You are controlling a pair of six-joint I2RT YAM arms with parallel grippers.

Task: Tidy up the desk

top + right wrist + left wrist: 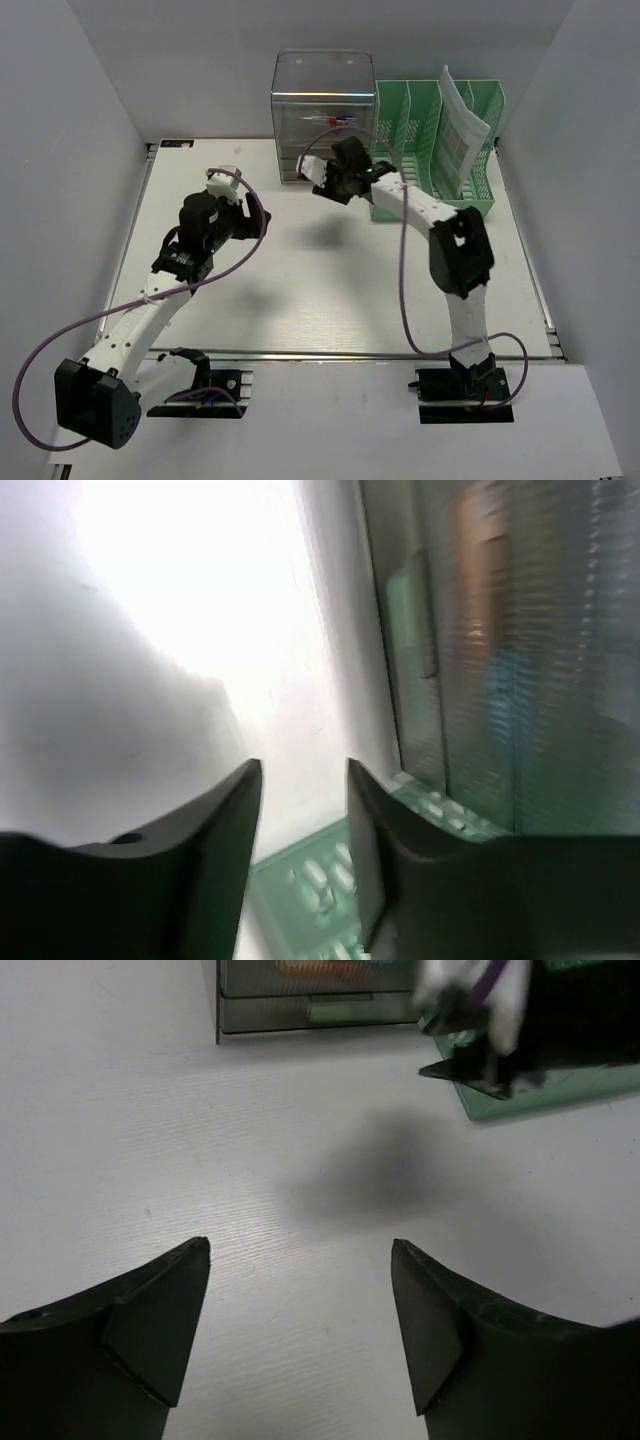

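The desk (300, 300) is a wide off-white tabletop with a metal rail along its front edge. My left gripper (243, 222) hovers over its left half. In the left wrist view it (300, 1245) stands wide open above bare desk (150, 1110), with nothing between the fingers. My right gripper (328, 188) is at the back, just in front of the clear drawer unit (322, 100) and beside the green file rack (440, 140). Seen from the right wrist, it (305, 770) is open with a narrow gap and holds nothing; the rack's slotted base (320, 880) lies below it.
The drawer unit (300, 1000) holds coloured items behind its clear fronts (500, 660). A printed sheet (462, 130) stands in the rack. The rack's base (560, 1090) reaches onto the desk at the back right. Grey walls enclose three sides.
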